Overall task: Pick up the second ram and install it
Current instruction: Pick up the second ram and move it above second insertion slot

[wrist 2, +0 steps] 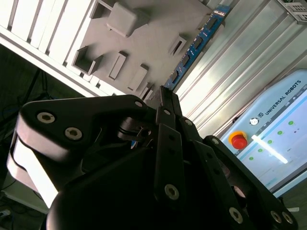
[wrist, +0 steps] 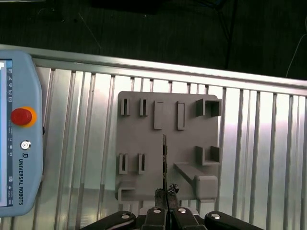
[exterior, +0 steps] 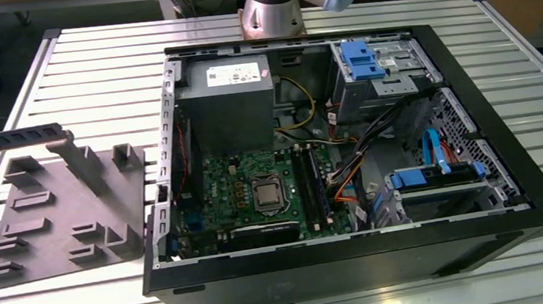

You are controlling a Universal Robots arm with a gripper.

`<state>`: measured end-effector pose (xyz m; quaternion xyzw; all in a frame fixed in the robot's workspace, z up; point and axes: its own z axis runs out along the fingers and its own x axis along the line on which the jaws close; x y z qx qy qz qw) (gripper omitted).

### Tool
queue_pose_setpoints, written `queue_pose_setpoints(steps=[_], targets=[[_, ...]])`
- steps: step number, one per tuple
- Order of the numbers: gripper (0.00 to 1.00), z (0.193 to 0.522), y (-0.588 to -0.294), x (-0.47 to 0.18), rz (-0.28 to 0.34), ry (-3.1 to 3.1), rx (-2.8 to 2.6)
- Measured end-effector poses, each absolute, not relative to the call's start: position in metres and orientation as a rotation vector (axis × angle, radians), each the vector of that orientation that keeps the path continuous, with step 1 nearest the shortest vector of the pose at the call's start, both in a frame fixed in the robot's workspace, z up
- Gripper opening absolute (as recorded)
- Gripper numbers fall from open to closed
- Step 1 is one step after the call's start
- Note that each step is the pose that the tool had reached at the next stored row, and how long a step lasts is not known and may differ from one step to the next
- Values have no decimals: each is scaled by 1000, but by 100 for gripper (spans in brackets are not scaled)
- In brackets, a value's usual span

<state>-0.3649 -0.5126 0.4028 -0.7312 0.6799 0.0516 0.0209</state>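
Between the black fingertips of the gripper [wrist: 166, 191], pressed together on it, sits one end of the second ram [wrist 2: 195, 45]. That gripped end is hidden, and the gripper body is cut off in both wrist views. Thin and flat, the stick shows a blue edge and dark chips. Its long axis runs straight out from the fingertips, over the matte grey moulded tray [wrist: 144, 139] on the ribbed aluminium table [wrist: 259, 167].
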Motion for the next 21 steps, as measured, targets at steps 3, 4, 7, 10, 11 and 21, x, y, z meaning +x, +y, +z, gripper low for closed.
queue_pose_setpoints(steps=[3,4,7,10,11,21], targets=[[11,403,-513,-363,160,2108,-2267],[11,403,-513,-362,160,2108,-2267],[11,403,-513,-360,160,2108,-2267],[11,403,-513,-358,160,2108,-2267],[11,403,-513,-357,160,2108,-2267],[11,403,-513,-352,160,2108,-2267]])
